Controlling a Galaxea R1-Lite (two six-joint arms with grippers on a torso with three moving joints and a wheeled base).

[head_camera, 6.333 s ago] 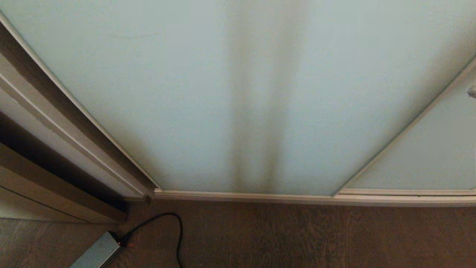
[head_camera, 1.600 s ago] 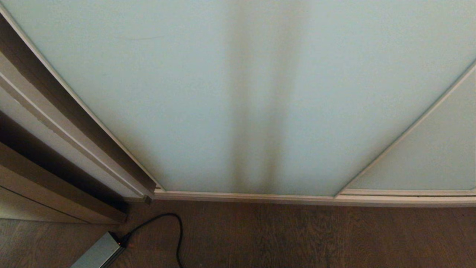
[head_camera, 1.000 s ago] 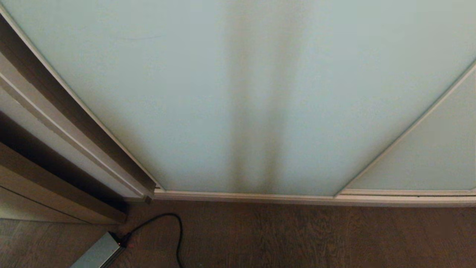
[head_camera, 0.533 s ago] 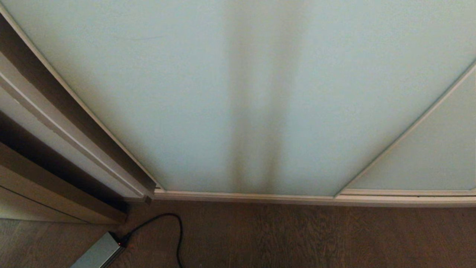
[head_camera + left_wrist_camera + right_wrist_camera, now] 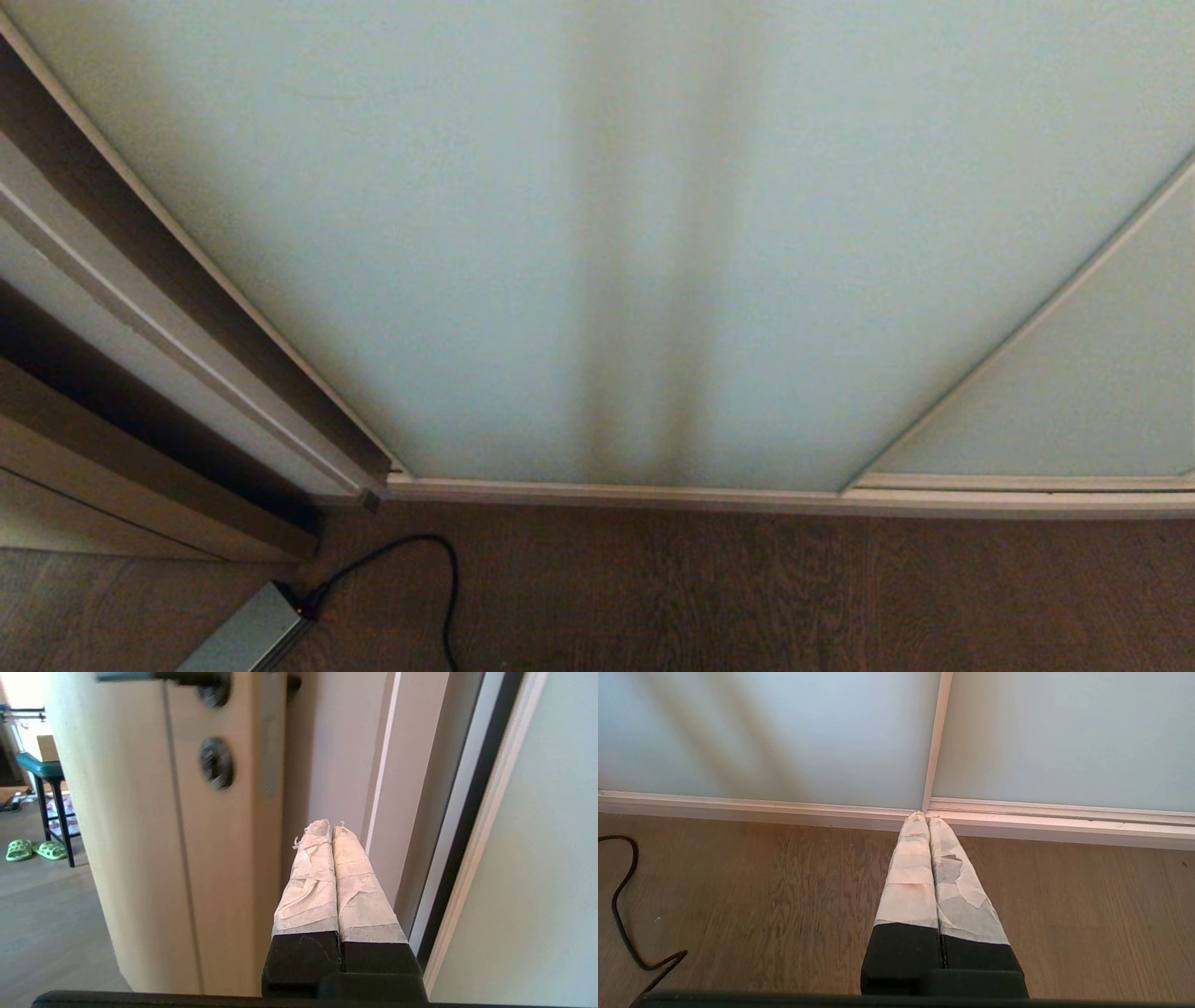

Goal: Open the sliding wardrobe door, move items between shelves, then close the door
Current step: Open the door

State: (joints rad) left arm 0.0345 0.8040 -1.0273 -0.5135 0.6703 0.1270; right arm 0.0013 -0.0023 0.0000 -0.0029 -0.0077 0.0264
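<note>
The sliding wardrobe door (image 5: 467, 233) fills the head view as a frosted pale blue-green panel in a slim cream frame, standing open a crack at its left edge, with a second panel (image 5: 1102, 383) overlapping at the right. Neither arm shows in the head view. My left gripper (image 5: 331, 828) is raised and shut, its taped fingers empty, pointing at the wall strip just left of the door's (image 5: 556, 849) cream edge. My right gripper (image 5: 926, 816) hangs shut and empty over the floor, aimed at the seam where the two panels (image 5: 784, 732) meet. The items and the shelves are hidden behind the glass.
A pale frame (image 5: 187, 373) borders the wardrobe on the left. Beside it stands a pale wooden room door (image 5: 140, 858) with a dark handle (image 5: 163, 676) and lock (image 5: 216, 763). A power strip (image 5: 247, 635) and black cable (image 5: 439, 579) lie on the wooden floor.
</note>
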